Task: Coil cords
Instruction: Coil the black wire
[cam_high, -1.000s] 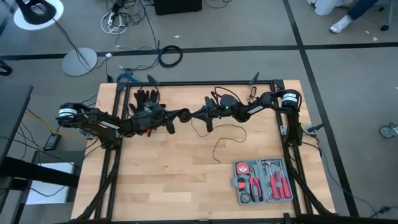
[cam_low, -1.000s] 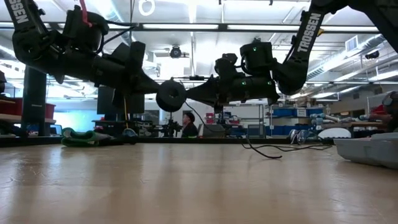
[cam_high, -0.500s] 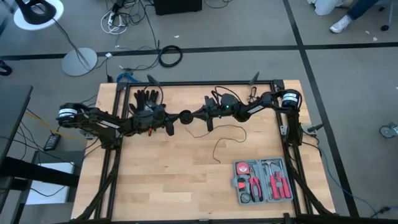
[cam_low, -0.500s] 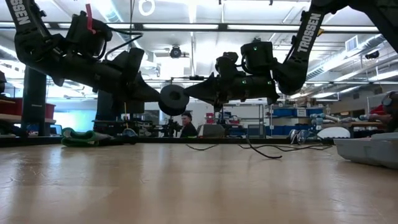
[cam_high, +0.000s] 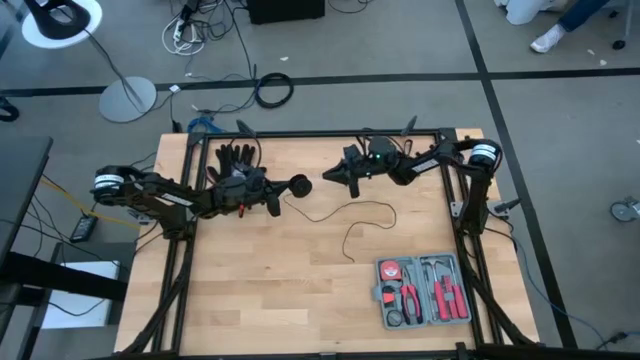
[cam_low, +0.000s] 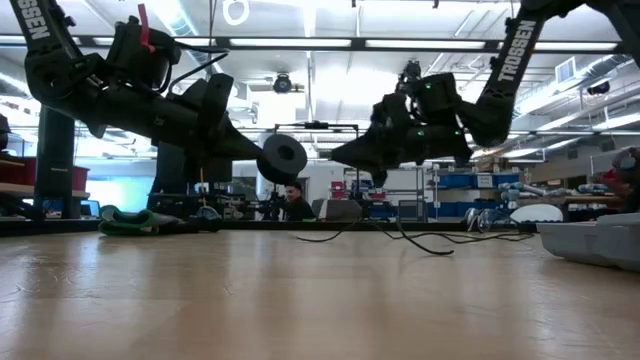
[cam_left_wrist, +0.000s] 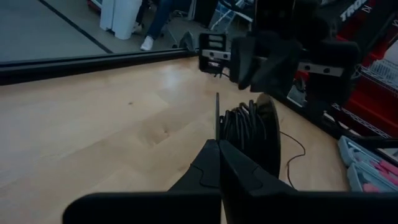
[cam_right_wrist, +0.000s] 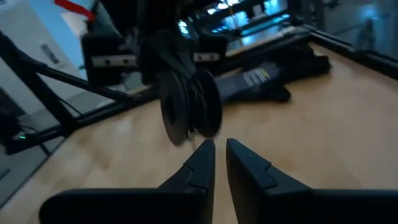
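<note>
Slack is the risk — the left gripper (cam_high: 285, 188), pressed shut on the disc (cam_high: 299, 185) at upper centre, holds it aloft while loose wire (cam_high: 350, 215) trails across mid-table. Right gripper (cam_high: 328, 176), fingers slightly parted and empty, hovers just beside — windings could spill.

Pale blond wood grain across the table (cam_high: 250, 290), framed in black. Black wire (cam_high: 352, 222) snaking over it, black disc (cam_high: 299, 185) too. Black glove (cam_high: 236, 156) at the back edge. Grey tool case (cam_high: 422, 290), red-handled tools inside, possibly pliers. Both arms dark, white "TROSSEN" lettering.
</note>
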